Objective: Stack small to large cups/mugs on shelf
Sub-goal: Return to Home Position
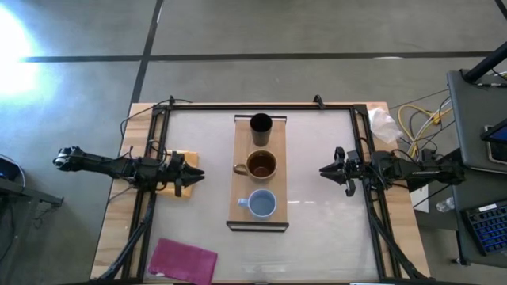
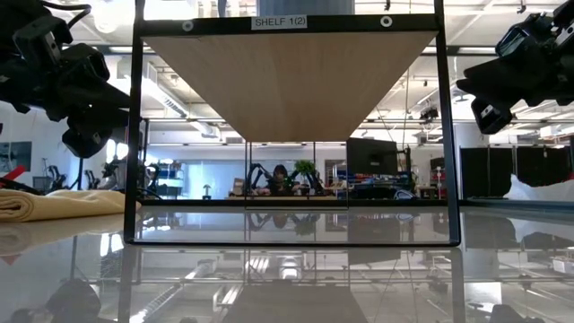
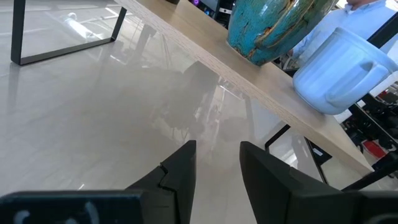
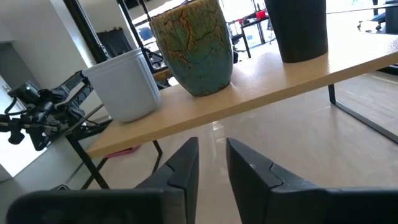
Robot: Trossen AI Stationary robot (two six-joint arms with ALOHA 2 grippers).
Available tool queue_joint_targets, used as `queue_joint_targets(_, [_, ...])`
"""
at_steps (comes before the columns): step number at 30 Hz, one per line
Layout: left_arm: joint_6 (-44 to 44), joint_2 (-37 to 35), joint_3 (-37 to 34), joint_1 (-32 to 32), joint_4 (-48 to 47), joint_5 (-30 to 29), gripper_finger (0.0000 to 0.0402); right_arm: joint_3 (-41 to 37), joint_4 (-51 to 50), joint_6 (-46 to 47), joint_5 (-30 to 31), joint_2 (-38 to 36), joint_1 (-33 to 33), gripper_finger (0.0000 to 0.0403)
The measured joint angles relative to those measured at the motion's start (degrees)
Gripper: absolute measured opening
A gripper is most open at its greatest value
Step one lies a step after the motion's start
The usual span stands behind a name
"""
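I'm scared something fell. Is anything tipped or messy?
Nothing stands out. The black cup, mug and light-blue cup stand upright in a row on the shelf; left claw and right claw hover apart from it.

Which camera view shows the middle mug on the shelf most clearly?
The right wrist view: the mug stands nearly whole on the shelf, its crackled side clear. The high view shows only its rim, dark inside and handle. The left wrist view cuts off its top. The low view hides it.

Pale wood-grain shelf (image 1: 279, 190), light-blue cup (image 1: 262, 204), crackled teal-and-brown mug (image 1: 261, 165), black cup (image 1: 261, 123)
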Motion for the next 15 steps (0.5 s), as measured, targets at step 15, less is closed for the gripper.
queue_joint_targets(15, [-0.01, 0.00, 0.01, -0.01, -0.01, 0.00, 0.0109, 0.00, 0.01, 0.00, -0.01, 0.00, -0.02, 0.0071])
